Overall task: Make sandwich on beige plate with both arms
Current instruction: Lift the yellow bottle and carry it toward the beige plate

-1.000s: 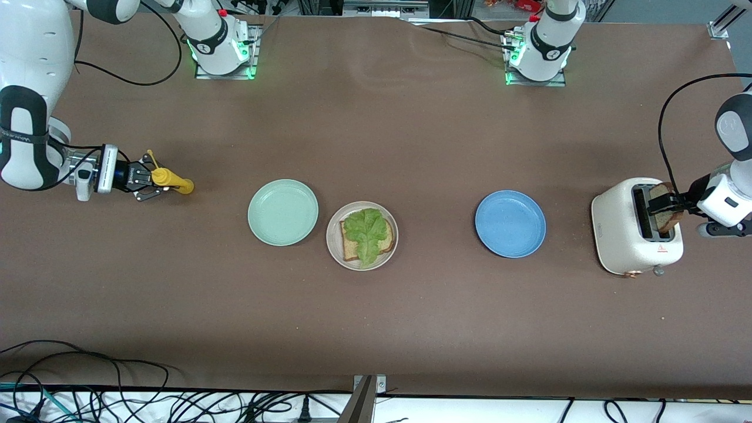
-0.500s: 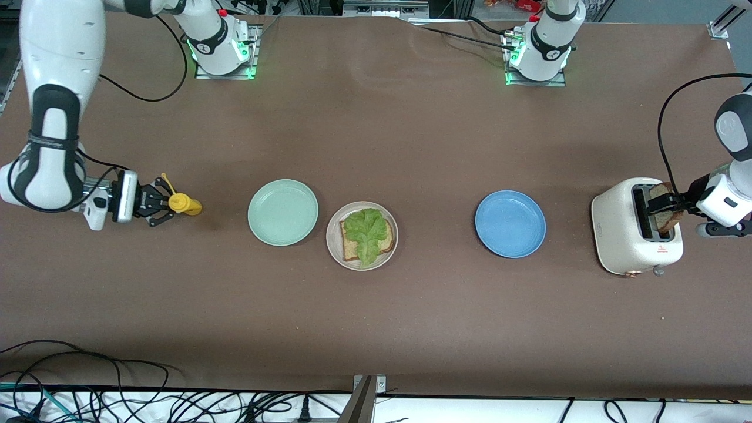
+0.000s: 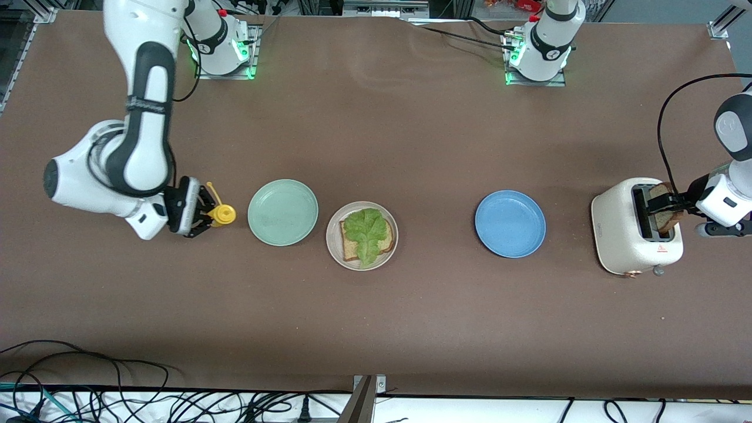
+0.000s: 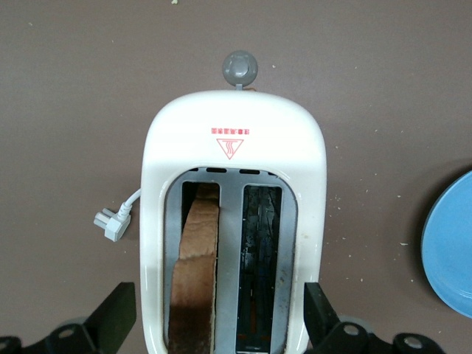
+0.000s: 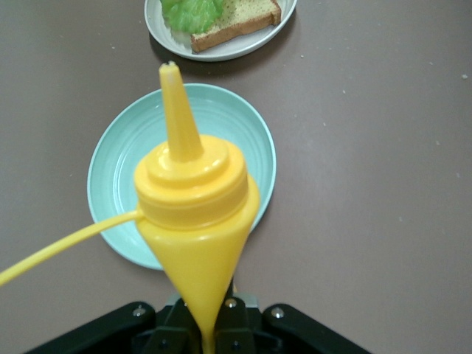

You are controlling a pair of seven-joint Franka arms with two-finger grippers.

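the right gripper [image 3: 202, 217] is being kept up in the air over the brown table [image 3: 411, 329], just beside the mint-green plate [image 3: 282, 212], toward the right arm's end. its fingers are being pressed onto a yellow squeeze bottle [image 3: 222, 214], and the bottle's pointed tip is being aimed at the mint-green plate [image 5: 221, 118]. the bottle [image 5: 195, 214] is being seen big and close in the right wrist view.

the beige plate [image 3: 333, 242] is being left on the table just beside the mint-green plate, a bit nearer the front camera. one bread slice [image 3: 385, 241] is lying on it, and a green lettuce leaf [image 3: 365, 229] is lying on the bread.

the left gripper [image 3: 667, 204] is being held over the white toaster [image 3: 623, 247] at the left arm's end. its fingers are being spread wide at the toaster's two sides, and nothing is being pinched. a second bread slice [image 4: 193, 273] is standing in one toaster slot. the blue plate [image 3: 510, 224] is lying between the toaster and the beige plate.
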